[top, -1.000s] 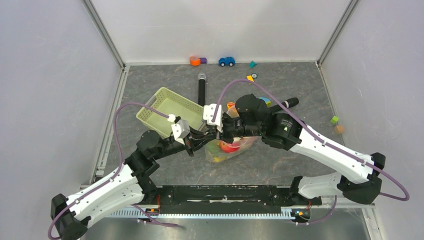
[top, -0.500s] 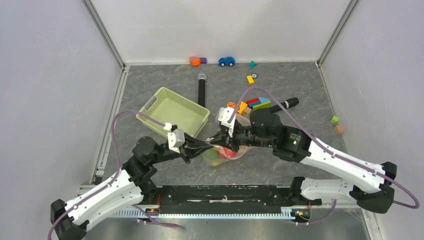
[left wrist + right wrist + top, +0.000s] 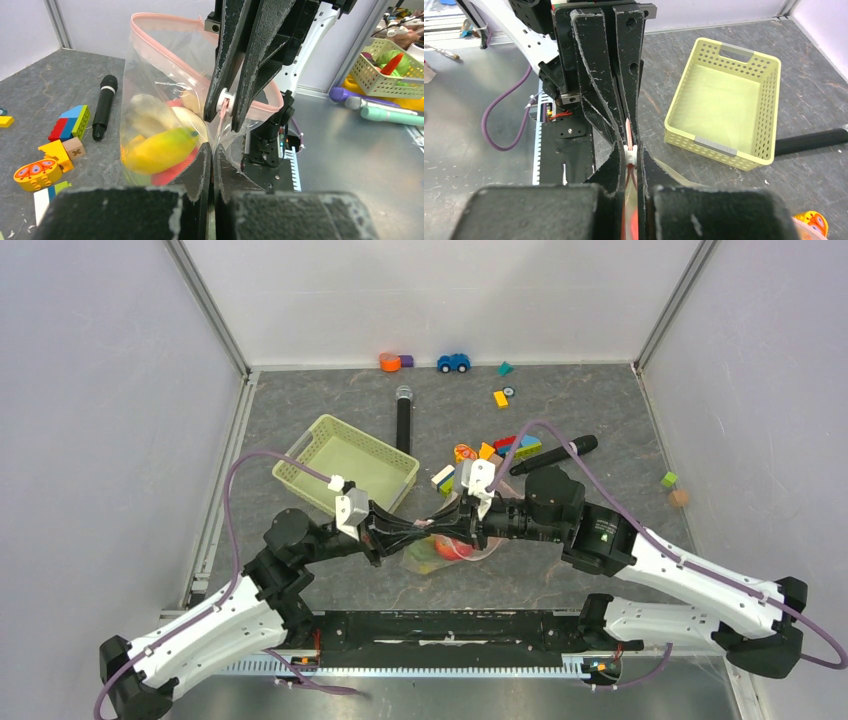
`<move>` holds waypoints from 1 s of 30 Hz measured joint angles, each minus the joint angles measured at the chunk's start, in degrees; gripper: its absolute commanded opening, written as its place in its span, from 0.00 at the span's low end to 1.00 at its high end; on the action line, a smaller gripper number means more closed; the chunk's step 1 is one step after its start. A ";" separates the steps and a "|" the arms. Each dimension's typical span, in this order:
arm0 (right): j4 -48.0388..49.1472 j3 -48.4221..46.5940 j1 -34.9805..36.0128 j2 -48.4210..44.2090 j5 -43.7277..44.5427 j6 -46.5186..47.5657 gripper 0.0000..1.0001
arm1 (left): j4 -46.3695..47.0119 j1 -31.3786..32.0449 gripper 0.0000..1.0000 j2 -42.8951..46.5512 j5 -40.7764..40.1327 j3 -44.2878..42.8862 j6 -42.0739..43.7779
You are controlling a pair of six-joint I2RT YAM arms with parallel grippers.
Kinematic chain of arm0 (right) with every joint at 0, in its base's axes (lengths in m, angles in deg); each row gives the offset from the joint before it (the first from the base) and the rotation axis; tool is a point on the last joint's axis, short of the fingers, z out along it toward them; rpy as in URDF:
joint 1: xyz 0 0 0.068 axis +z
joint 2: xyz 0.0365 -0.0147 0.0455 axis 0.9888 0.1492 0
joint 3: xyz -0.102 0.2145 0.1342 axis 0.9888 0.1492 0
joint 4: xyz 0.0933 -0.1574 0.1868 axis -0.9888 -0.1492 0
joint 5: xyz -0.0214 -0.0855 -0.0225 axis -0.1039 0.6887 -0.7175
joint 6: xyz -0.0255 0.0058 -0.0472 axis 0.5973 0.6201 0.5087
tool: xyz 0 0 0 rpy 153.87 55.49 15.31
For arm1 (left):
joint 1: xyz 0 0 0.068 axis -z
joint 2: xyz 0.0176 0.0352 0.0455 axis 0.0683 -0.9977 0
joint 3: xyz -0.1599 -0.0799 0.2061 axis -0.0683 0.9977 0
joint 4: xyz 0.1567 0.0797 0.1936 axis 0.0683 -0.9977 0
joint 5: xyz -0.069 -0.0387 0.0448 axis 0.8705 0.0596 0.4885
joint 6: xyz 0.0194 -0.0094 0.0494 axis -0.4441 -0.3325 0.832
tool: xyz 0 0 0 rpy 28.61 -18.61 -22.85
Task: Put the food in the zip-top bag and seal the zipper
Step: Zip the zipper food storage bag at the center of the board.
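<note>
Both pincers meet tip to tip over the bag [image 3: 455, 550], mid-table toward the near edge. Left pincer [image 3: 212, 150] is pressed shut on the zipper [image 3: 165, 52] end. Right pincer [image 3: 226, 102] pinches the white slider [image 3: 223, 101] just beside it. I see the bag mouth gaping wide, pink rim looped open. Food [image 3: 160, 150] is inside: banana on top, red piece under it. Basket [image 3: 345, 465] sits toward the left edge and blocks [image 3: 490, 452] toward the far edge.
</note>
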 measured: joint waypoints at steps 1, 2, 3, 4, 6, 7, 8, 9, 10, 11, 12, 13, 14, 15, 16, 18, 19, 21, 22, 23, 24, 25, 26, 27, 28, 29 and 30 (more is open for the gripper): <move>0.17 0.02 0.00 0.13 -0.74 -0.02 0.00 | 0.46 0.00 0.02 0.55 0.02 0.57 -0.81; 0.46 0.04 0.00 0.39 -1.38 -0.02 0.00 | 0.74 0.00 0.02 1.11 0.00 1.03 -1.36; 0.70 0.04 0.00 0.63 -1.66 -0.04 0.00 | 0.92 0.00 0.02 1.68 -0.02 1.44 -2.03; 0.81 0.02 0.00 0.98 -1.77 -0.09 0.00 | 1.03 0.00 0.02 2.36 -0.07 1.92 -2.49; 0.42 -0.37 0.00 1.88 -1.75 -0.02 0.00 | 1.09 0.00 0.02 3.87 -0.44 3.08 -3.26; -0.07 -1.01 0.00 2.62 -1.79 0.02 0.00 | 1.07 -0.02 0.02 4.81 -0.83 3.72 -3.58; -0.39 -1.62 0.00 3.34 -1.84 0.04 0.00 | 1.09 -0.02 0.02 5.75 -1.33 4.31 -3.76; -0.61 -1.99 0.02 3.76 -1.84 0.04 0.00 | 1.09 -0.02 0.02 6.58 -1.92 4.79 -3.82; -0.79 -2.21 0.02 4.07 -1.81 0.04 0.00 | 1.11 -0.02 0.02 7.28 -2.40 5.18 -4.00; -0.98 -2.36 0.02 4.26 -1.79 0.04 0.00 | 1.09 0.00 0.02 8.02 -2.82 5.53 -4.22; -1.05 -2.43 0.04 4.35 -1.75 0.04 0.00 | 1.07 0.00 0.02 8.70 -3.37 5.84 -4.44; -1.20 -2.47 0.04 4.35 -1.75 0.07 0.00 | 1.05 0.00 0.02 9.07 -3.85 6.03 -4.57; -1.53 -2.60 0.07 4.37 -1.75 0.07 0.00 | 1.05 0.00 0.02 9.57 -4.28 6.27 -4.68; -1.77 -2.71 0.07 4.37 -1.75 0.11 0.00 | 1.05 0.00 0.02 10.10 -4.81 6.56 -4.74; -2.08 -2.86 0.07 4.44 -1.77 0.20 0.00 | 1.05 0.00 0.02 10.54 -5.27 6.78 -4.79; -2.51 -3.15 0.07 4.68 -1.77 0.26 0.00 | 0.98 0.00 0.02 11.32 -5.79 7.21 -4.96; -2.67 -3.26 0.07 4.70 -1.75 0.26 0.00 | 0.92 0.00 0.02 11.56 -5.86 7.30 -5.07; -3.02 -3.48 0.07 4.72 -1.77 0.44 0.00 | 0.81 0.00 0.02 11.80 -6.03 7.32 -5.09; -3.06 -3.56 0.07 4.72 -1.73 0.61 0.00 | 0.81 0.00 0.02 11.87 -6.21 7.32 -5.09; -3.06 -3.56 0.07 4.70 -1.60 0.74 0.00 | 0.81 0.00 0.02 11.87 -6.51 7.32 -5.11; -3.10 -3.56 0.07 4.70 -1.36 0.90 0.00 | 0.81 0.00 0.02 11.82 -6.71 7.32 -5.11; -3.13 -3.56 0.07 4.70 -1.27 0.94 0.00 | 0.81 0.00 0.02 11.76 -6.86 7.32 -5.14; -3.19 -3.56 0.07 4.70 -1.18 1.01 0.00 | 0.81 0.00 0.02 11.74 -6.93 7.32 -5.14; -3.30 -3.56 0.07 4.68 -1.09 1.16 0.00 | 0.79 0.00 0.02 11.72 -7.04 7.32 -5.14; -3.37 -3.56 0.07 4.66 -1.01 1.27 0.00 | 0.76 0.00 0.02 11.74 -7.19 7.34 -5.14; -3.45 -3.56 0.07 4.66 -0.74 1.42 0.00 | 0.74 0.00 0.02 11.74 -7.56 7.34 -5.14; -3.48 -3.58 0.07 4.66 -0.44 1.62 0.00 | 0.74 0.00 0.02 11.74 -8.22 7.37 -5.16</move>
